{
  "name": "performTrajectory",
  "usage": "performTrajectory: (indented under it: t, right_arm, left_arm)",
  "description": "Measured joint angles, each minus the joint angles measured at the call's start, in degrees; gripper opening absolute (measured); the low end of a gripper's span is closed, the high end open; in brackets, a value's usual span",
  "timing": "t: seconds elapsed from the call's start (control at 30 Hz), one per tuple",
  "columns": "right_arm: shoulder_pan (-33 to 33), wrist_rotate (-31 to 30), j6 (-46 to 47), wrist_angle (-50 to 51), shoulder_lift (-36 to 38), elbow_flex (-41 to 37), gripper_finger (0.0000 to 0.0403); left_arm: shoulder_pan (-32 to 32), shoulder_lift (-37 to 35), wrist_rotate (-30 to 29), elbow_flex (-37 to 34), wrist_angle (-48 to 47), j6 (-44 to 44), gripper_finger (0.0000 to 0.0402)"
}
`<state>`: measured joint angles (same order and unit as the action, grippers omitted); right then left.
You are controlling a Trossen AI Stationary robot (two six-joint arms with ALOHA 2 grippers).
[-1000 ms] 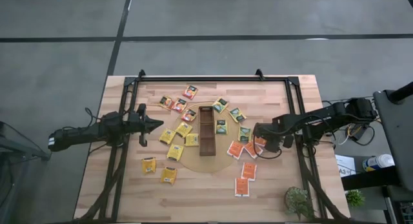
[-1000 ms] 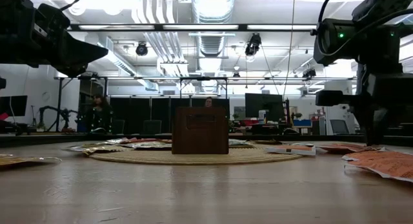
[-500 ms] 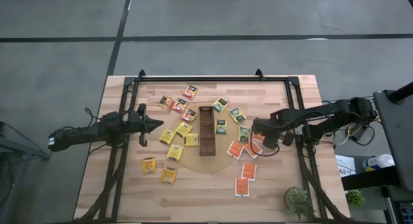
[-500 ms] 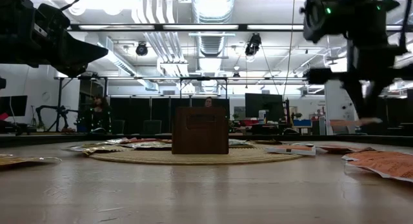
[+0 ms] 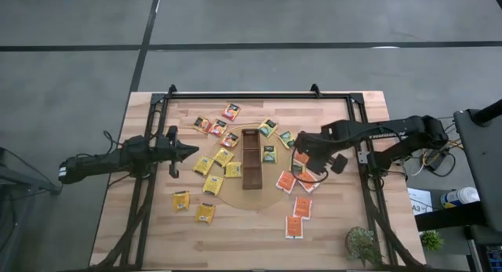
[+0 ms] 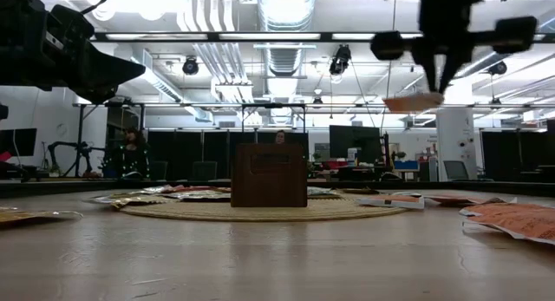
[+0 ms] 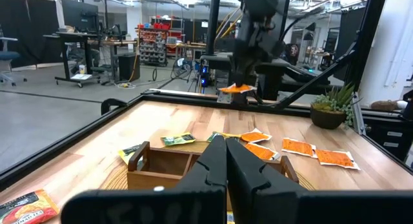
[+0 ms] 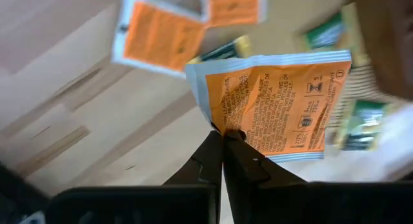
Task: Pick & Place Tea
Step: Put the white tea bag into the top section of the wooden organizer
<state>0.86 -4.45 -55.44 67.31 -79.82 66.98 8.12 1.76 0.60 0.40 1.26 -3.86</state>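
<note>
My right gripper hangs high over the table just right of the long dark-brown tray, shut on one orange tea sachet. In the low view, sachet hangs far above the tabletop. Other sachets lie flat: yellow ones left of the tray, orange ones to its right, green-and-yellow ones around it. The tray stands on a round tan disc. My left gripper waits shut above the table, left of the tray. My right gripper pinches the orange sachet between its two fingers at one edge, near a corner, only at the fingertips. The fingers come from above, pointing down. The sachet is lifted clear of the table and sticks out roughly level below the gripper.
A black frame runs along the table's far edge and down both sides. A small potted plant stands at the near right corner. Bare wood lies toward the near edge.
My right gripper has risen from the orange sachets on the right and moved toward the table's left and far edge, toward the tray. It stayed shut, and the orange sachet has gone from table height to lifted well clear.
</note>
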Motion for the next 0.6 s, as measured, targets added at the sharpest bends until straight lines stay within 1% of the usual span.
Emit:
performTrajectory:
  t: [0.2,0.33,0.6]
  right_arm:
    - [-0.01,0.11,1.07,-0.04,-3.58,8.39,0.0008]
    - [0.0,0.11,1.07,-0.32,-4.71,12.87,0.0008]
    - [-0.02,0.11,2.93,-3.28,-4.78,15.97,0.0008]
  left_arm:
    - [0.0,0.0,0.0,0.0,0.0,0.0,0.0]
    - [-0.02,0.0,-0.01,0.0,0.0,0.0,0.0]
    - [-0.02,0.0,-0.01,0.0,0.01,0.0,0.0]
